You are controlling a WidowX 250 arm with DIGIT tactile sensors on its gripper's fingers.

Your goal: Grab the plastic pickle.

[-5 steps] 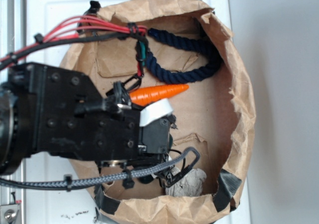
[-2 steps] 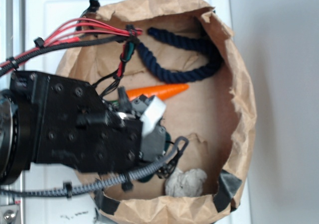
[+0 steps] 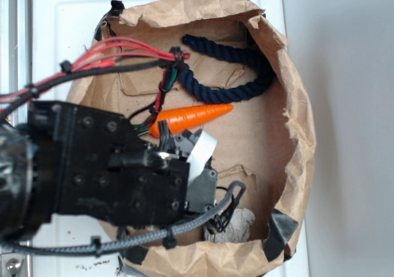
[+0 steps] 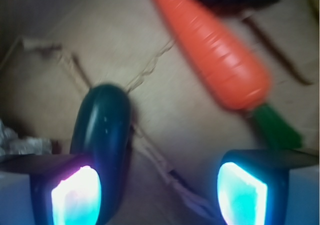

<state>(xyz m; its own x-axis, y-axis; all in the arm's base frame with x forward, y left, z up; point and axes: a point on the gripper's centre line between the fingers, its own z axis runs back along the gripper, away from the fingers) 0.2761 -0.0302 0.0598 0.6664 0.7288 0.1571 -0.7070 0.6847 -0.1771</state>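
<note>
In the wrist view the plastic pickle (image 4: 102, 130) is a glossy dark green oblong lying on the brown paper. Its near end sits right against the inner side of my left finger (image 4: 75, 197). My gripper (image 4: 160, 187) is open, with a wide gap of bare paper between the glowing pads, and the right finger (image 4: 245, 195) stands well clear of the pickle. In the exterior view the gripper (image 3: 206, 169) hangs low inside the paper bag (image 3: 298, 123), and the arm hides the pickle.
An orange carrot (image 3: 194, 117) (image 4: 215, 50) with a green stem lies just beyond the gripper. A dark blue rope (image 3: 234, 74) curls at the back of the bag. A grey-white wad (image 3: 234, 224) sits near the front wall. Red and black cables (image 3: 117, 49) cross the bag's left rim.
The arm has shifted down and slightly right in the exterior view, uncovering more of the carrot. The cable bundle swung with it.
</note>
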